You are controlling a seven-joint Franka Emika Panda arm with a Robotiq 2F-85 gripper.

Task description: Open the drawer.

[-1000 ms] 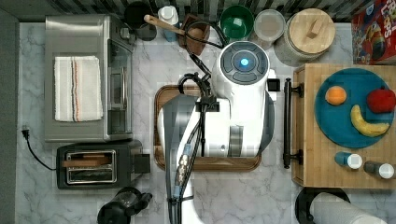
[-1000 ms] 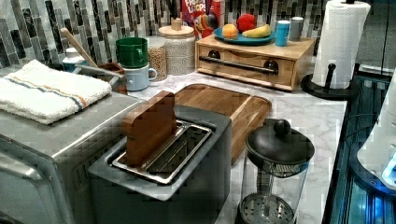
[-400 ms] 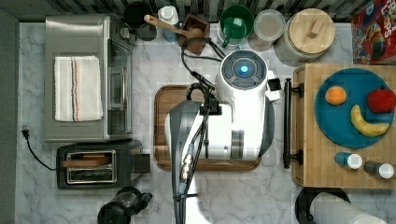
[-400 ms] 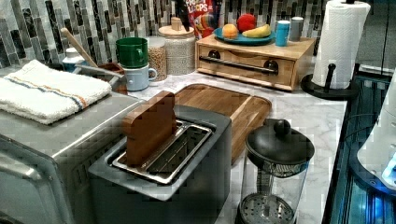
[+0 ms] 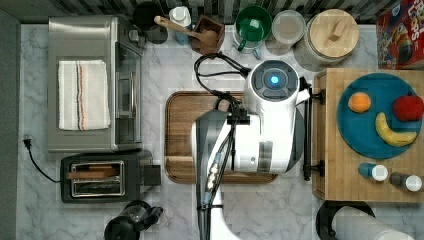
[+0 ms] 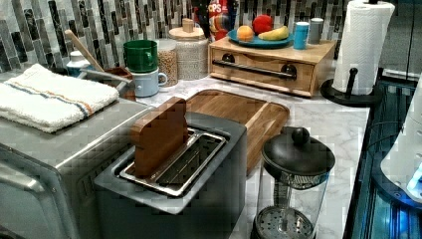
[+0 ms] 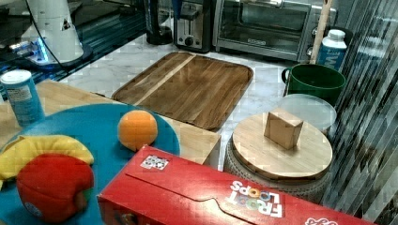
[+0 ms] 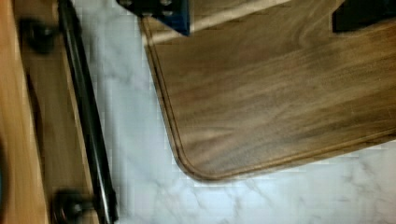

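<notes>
Drawer [image 6: 259, 67] with its black bar handle [image 8: 86, 119] sits closed in the wooden cabinet on the marble surface [image 5: 260, 210], just beside the brown tray [image 8: 280, 98]. Robot arm [image 5: 270, 125] hangs over the tray near the handle; the hand is open.

A white marble counter [image 5: 180, 210] with grey veins runs beneath a backsplash [image 6: 40, 30] of narrow vertical tiles in grey, black and white.

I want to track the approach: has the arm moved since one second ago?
Yes. In the top view the arm has shifted toward the drawer, covering more of the tray's right side.
</notes>
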